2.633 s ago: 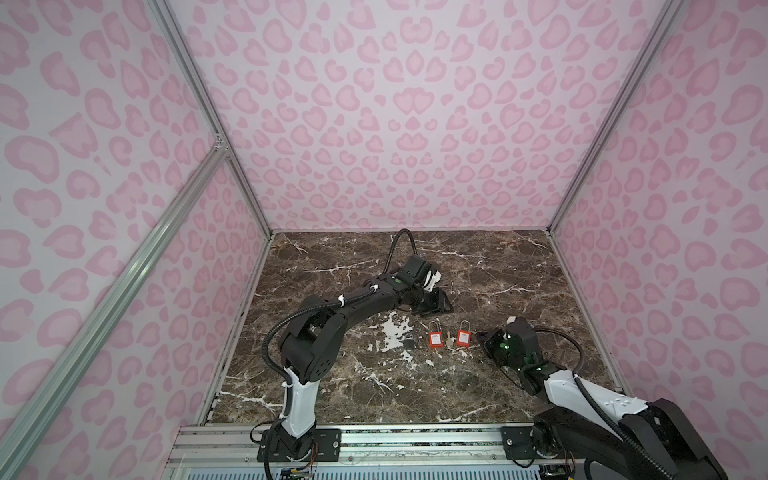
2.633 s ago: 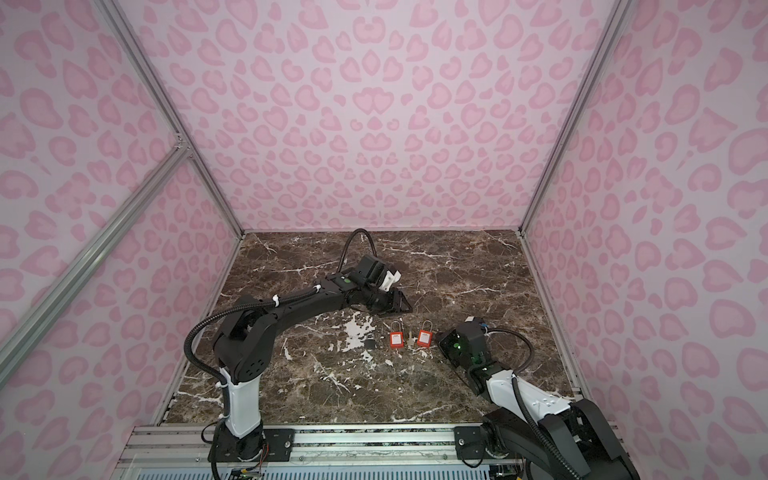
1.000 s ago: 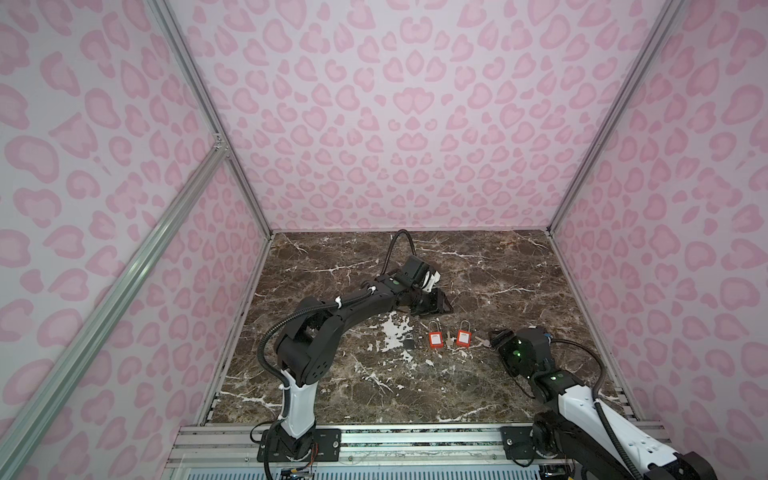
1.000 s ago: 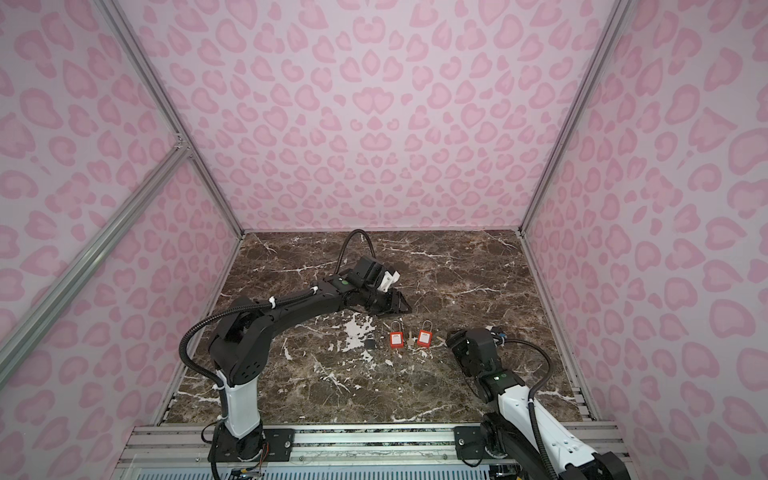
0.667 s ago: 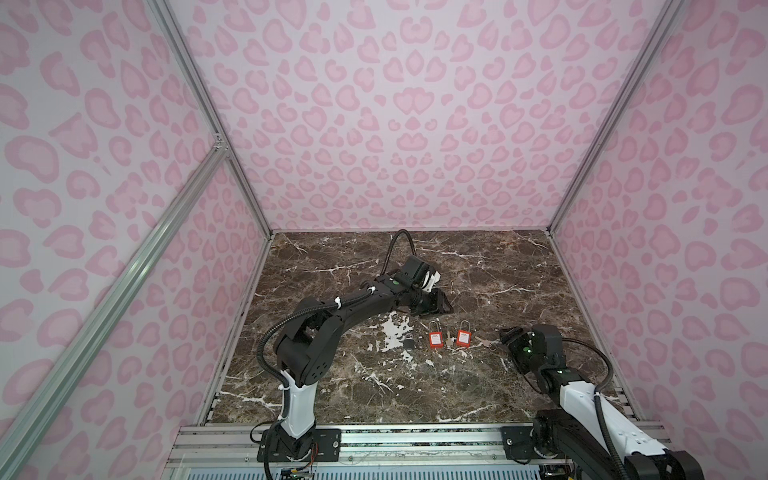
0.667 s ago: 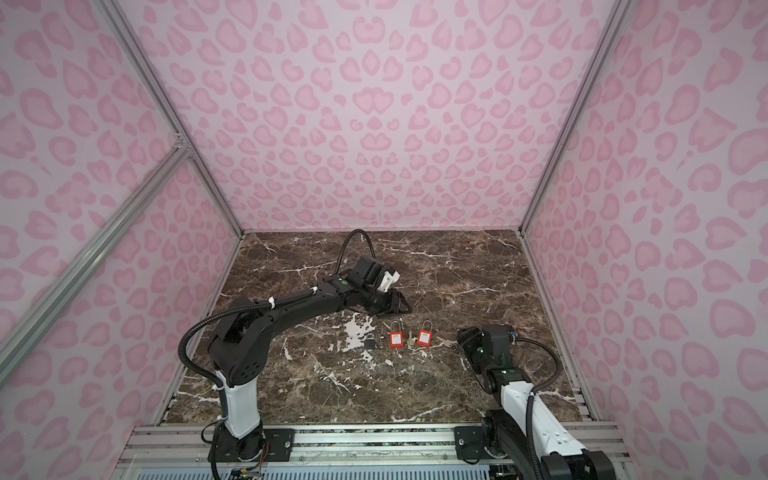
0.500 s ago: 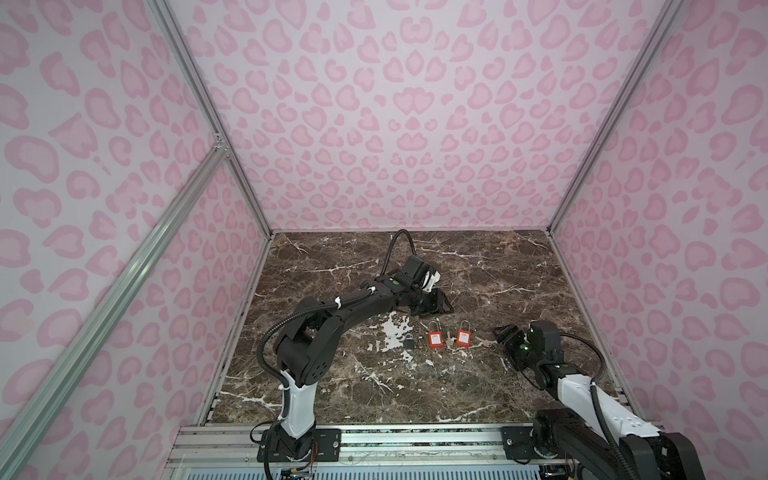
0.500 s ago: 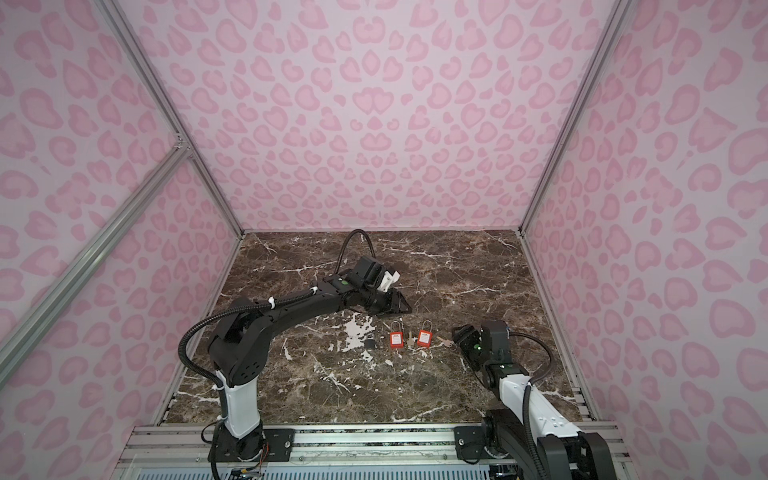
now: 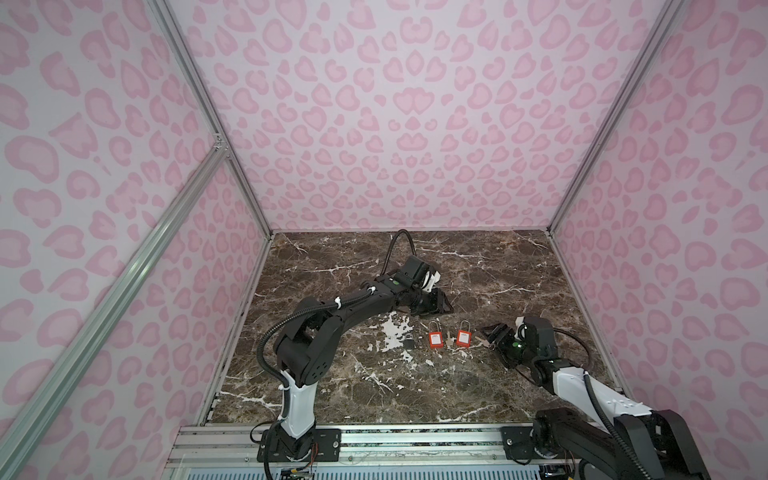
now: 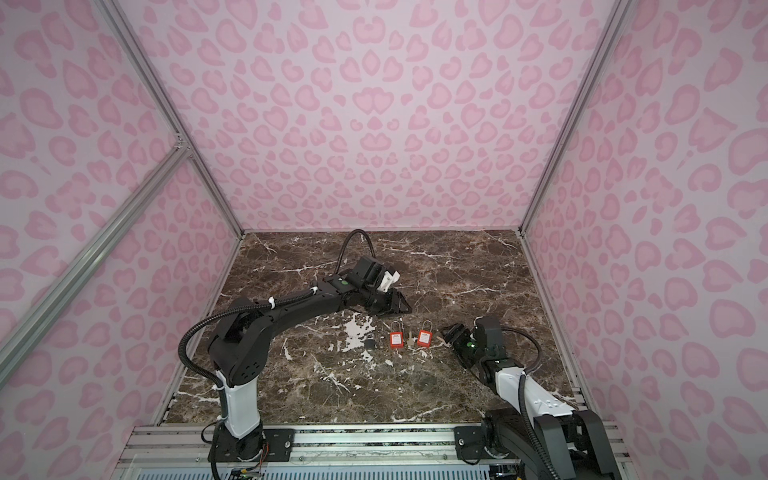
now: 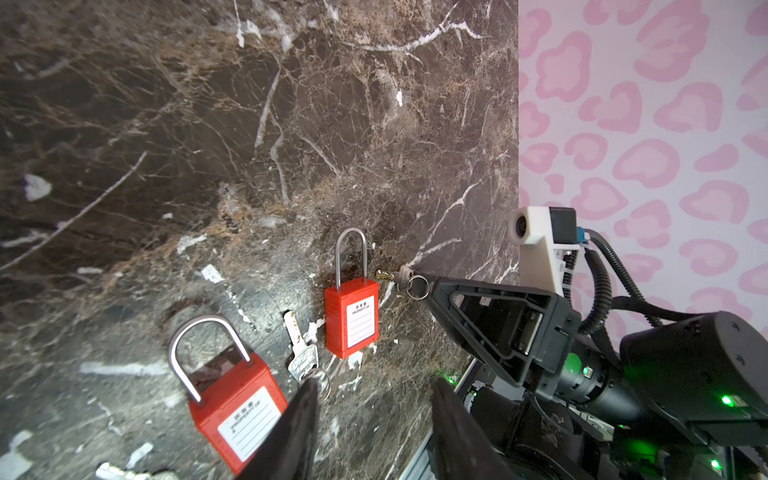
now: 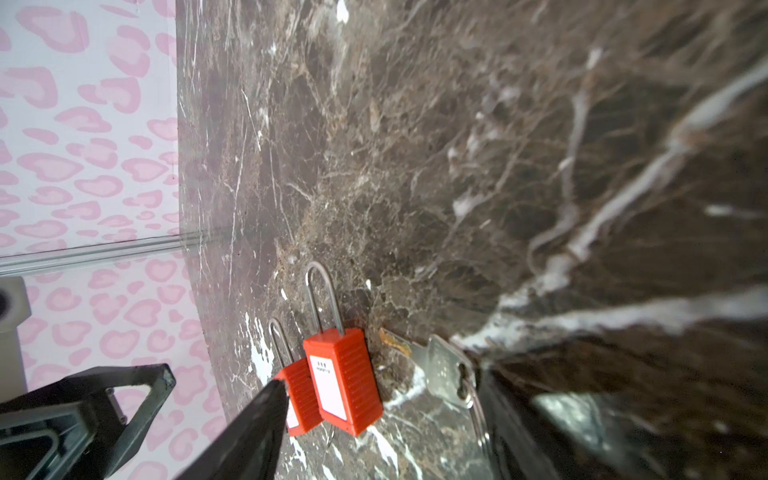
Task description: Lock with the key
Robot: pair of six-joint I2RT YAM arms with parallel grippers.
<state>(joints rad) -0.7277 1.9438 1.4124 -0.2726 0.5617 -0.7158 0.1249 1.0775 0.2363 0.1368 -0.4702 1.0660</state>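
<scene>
Two red padlocks with steel shackles lie side by side on the marble table, one (image 9: pixel 435 339) to the left of the other (image 9: pixel 463 337). A silver key on a ring (image 12: pixel 442 365) lies just right of the right padlock (image 12: pixel 343 382). My right gripper (image 9: pixel 492 332) stands open low over the table, and one fingertip (image 12: pixel 494 399) is at that key's ring. A second silver key (image 11: pixel 301 353) lies between the padlocks. My left gripper (image 9: pixel 442 305) hovers open behind the padlocks with nothing between its fingers.
A small dark object (image 9: pixel 409 344) lies left of the left padlock. Pink patterned walls close the table (image 9: pixel 478 266) on three sides. A metal rail (image 9: pixel 415 440) runs along the front edge, carrying both arm bases.
My right gripper drew back to the right, then came forward and left up to the key beside the right padlock. The left arm and both padlocks have not moved.
</scene>
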